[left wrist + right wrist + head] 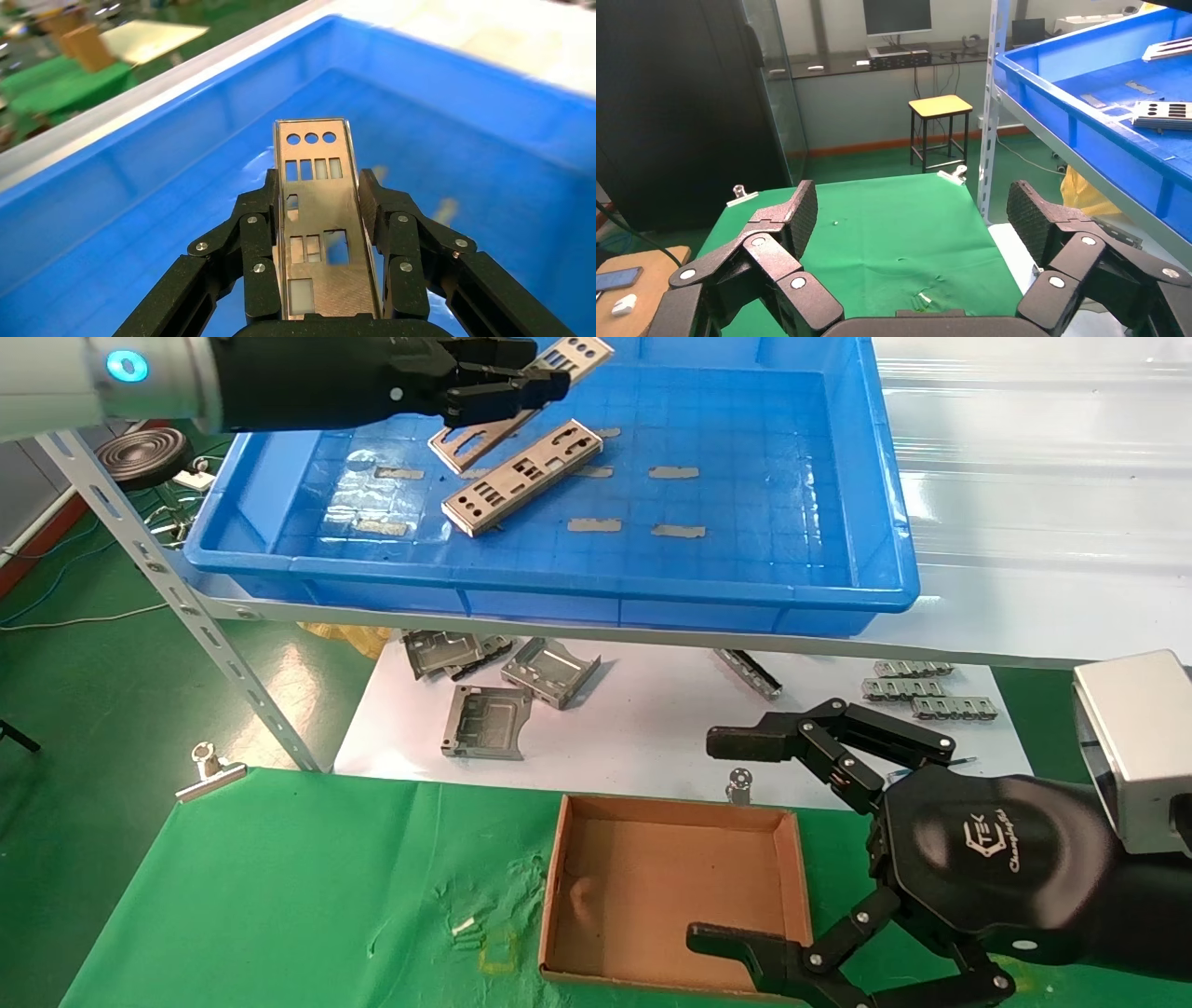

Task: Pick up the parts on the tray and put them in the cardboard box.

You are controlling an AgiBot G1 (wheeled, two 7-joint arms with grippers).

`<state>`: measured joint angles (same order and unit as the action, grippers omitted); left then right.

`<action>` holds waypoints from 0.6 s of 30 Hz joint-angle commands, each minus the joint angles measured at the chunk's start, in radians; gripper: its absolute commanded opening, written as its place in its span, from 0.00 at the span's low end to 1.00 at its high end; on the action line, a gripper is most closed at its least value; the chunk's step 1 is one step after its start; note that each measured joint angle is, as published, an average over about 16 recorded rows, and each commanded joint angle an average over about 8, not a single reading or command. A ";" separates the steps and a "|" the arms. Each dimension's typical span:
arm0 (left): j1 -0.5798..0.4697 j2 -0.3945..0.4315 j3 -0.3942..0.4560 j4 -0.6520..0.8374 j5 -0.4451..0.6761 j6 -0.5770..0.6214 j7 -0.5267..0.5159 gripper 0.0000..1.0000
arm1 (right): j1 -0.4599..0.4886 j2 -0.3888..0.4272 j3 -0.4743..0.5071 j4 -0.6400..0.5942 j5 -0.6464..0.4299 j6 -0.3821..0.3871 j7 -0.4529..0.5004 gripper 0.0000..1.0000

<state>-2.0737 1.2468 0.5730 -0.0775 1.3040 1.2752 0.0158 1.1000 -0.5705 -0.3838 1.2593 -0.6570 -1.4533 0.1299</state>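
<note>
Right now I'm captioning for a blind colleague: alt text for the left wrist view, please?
The black left gripper is shut on a thin silver-grey punched metal plate, held above the bright-blue plastic tray.

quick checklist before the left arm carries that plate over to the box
1. Grip: left gripper shut on the held plate, one finger on each long edge: ok.
2. Lift: held plate looks raised above the other plate in the tray: ok, judged from the head view.
3. Cardboard box empty and open: ok.
4. Path over box: right gripper open, its fingers at the box's right side, one over the near right corner: not ok.
5. One plate left in the tray, lying flat: ok.
</note>
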 commanded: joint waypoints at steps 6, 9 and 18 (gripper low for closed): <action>0.026 -0.058 -0.009 -0.048 -0.022 0.211 0.064 0.00 | 0.000 0.000 0.000 0.000 0.000 0.000 0.000 1.00; 0.057 -0.081 -0.002 -0.104 -0.030 0.285 0.093 0.00 | 0.000 0.000 0.000 0.000 0.000 0.000 0.000 1.00; 0.264 -0.171 0.081 -0.501 -0.144 0.308 0.052 0.00 | 0.000 0.000 0.000 0.000 0.000 0.000 0.000 1.00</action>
<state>-1.8087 1.0926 0.6464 -0.5519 1.1877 1.5539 0.0884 1.1000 -0.5705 -0.3839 1.2593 -0.6569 -1.4533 0.1298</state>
